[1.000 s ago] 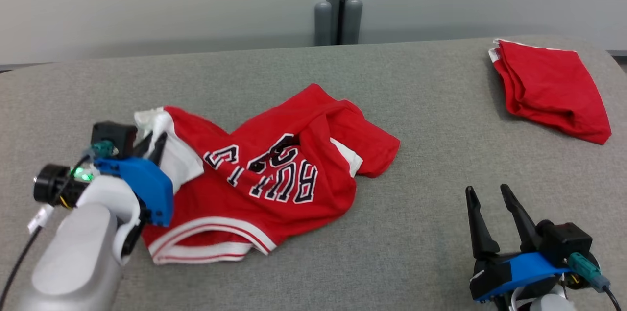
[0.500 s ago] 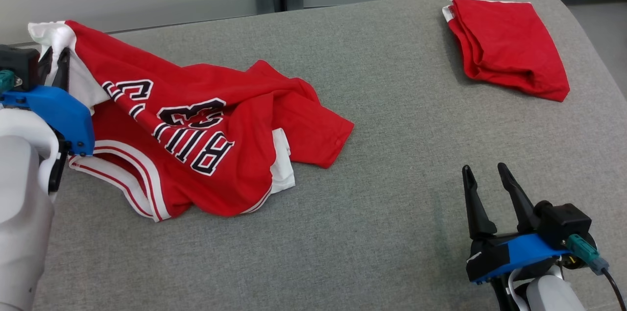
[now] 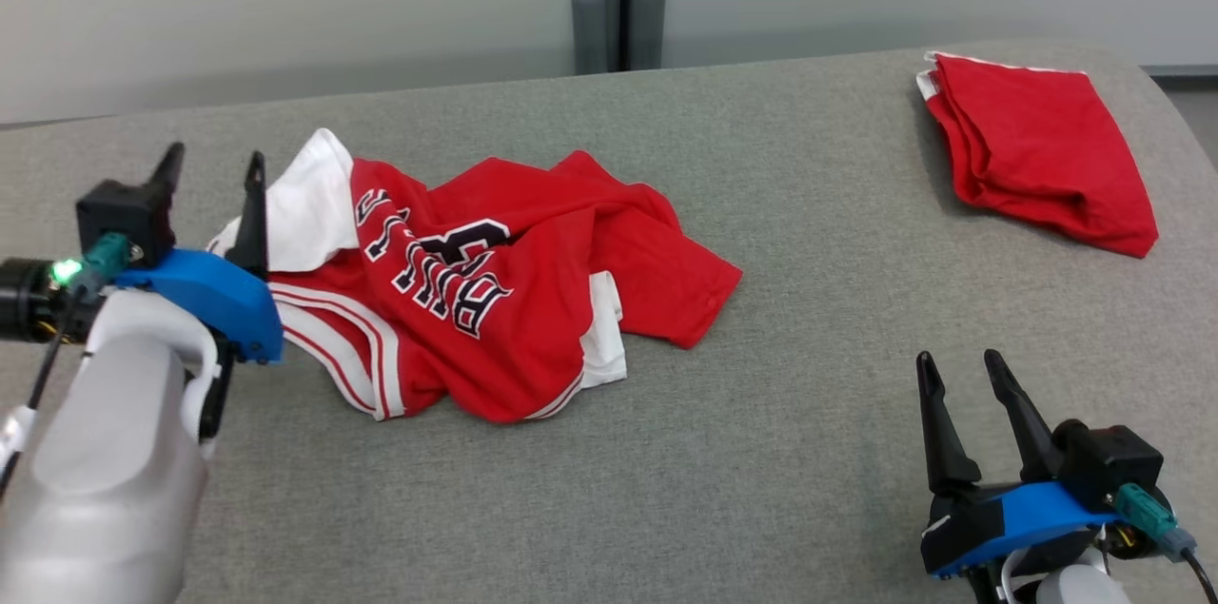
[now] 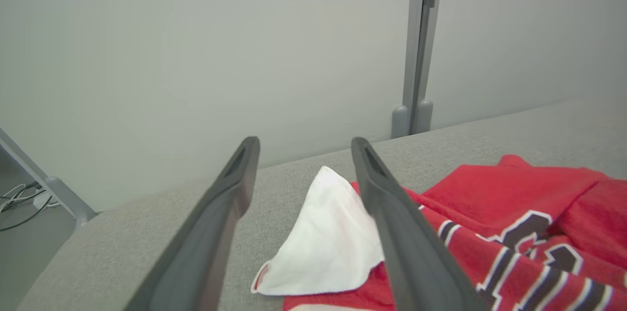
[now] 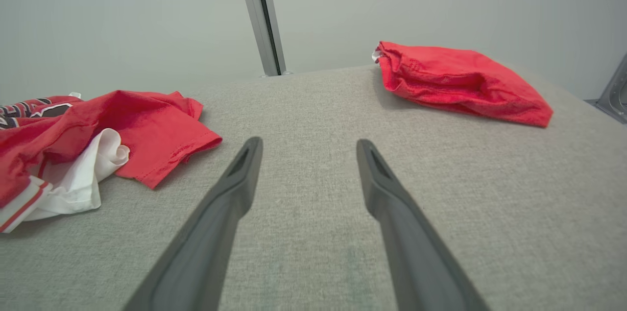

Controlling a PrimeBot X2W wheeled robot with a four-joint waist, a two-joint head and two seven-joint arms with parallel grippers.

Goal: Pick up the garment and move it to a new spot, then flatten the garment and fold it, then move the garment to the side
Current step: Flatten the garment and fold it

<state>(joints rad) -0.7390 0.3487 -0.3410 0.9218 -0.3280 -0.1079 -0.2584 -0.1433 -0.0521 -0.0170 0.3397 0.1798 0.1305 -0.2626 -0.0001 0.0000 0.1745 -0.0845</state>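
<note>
The red jersey [image 3: 495,290] lies crumpled on the left half of the grey desk [image 3: 809,414], lettering up. The left gripper [image 3: 215,153] stands at the jersey's left end with its jaws wide, holding nothing; the jersey's white corner lies just beside its right finger. The right gripper [image 3: 958,357] hovers near the front right corner, wide and empty. A folded red cloth [image 3: 1042,152] sits at the far right corner.

left end effector [image 4: 304,142]: fingers spread wide, nothing gripped | garment [image 4: 494,198]: red, dark white-edged lettering, rumpled on grey tabletop [image 4: 147,223] | white corner [image 4: 328,247]: lying between fingers, partly behind the right one | post [image 4: 419,56]: upright behind tabletop
</note>
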